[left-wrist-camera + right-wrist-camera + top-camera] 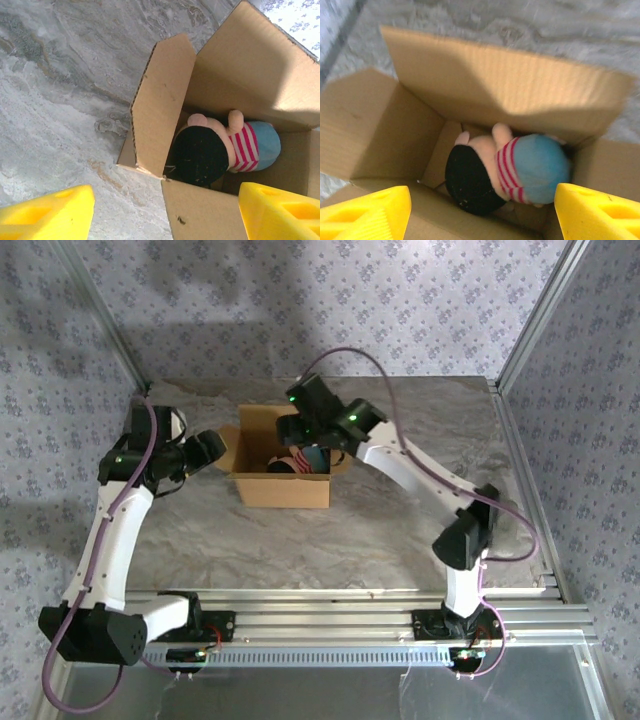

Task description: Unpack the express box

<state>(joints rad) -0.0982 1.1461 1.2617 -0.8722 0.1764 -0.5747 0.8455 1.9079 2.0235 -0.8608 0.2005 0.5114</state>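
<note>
Box: the box [285,465] stands on the table [420,530], a little off the middle toward 11 o'clock, with its top open and all flaps turned out or up.
Inside the box: a plush toy [505,167] lies on the bottom, with a black head, a pink-and-white striped body and a blue end.
Flaps: the left flap [160,100] stands out at 9 o'clock of the box; the far flap [270,418] rises at 12 o'clock; the right flap [342,466] hangs out at 3 o'clock, partly under the right arm.
Left gripper: the left gripper [165,217] is just beside the box at 9 o'clock, outside it; its yellow fingers are spread wide and hold nothing.
Right gripper: the right gripper [482,215] hangs over the open top, coming in from 3 o'clock; its fingers are spread wide, with the toy below and between them, not touched.
In the way: the left flap stands between the left gripper and the inside of the box, and in the left wrist view it hides the edge of the toy's head; the box walls close the toy in on all four sides, so only the top is free.
Around: patterned walls [60,360] close the table at 9, 12 and 3 o'clock; a metal rail [330,625] runs along the edge at 6 o'clock, where the arm bases sit.
</note>
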